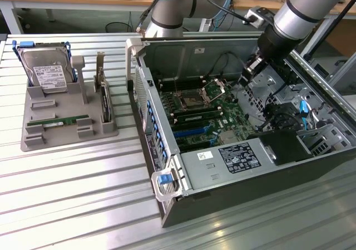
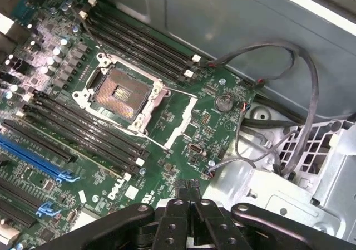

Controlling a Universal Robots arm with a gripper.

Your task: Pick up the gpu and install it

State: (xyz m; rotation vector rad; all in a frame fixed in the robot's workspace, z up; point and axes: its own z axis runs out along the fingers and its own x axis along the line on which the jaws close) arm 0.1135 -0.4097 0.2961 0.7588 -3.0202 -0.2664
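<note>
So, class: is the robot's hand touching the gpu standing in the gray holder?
Apart. In the exterior view the gpu stands in the gray holder outside the computer case, while the hand hangs inside the case.

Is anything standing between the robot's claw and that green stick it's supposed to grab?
Yes. The gripper is inside the computer case, and the case's side wall stands between it and the gpu standing in the grey holder.

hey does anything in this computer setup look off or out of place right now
One thing: the CPU socket on the motherboard is empty, its retention frame swung open. Otherwise nothing stands out. The gpu stands upright in its gray holder beside the case, and the shut gripper holds nothing over the board.
</note>
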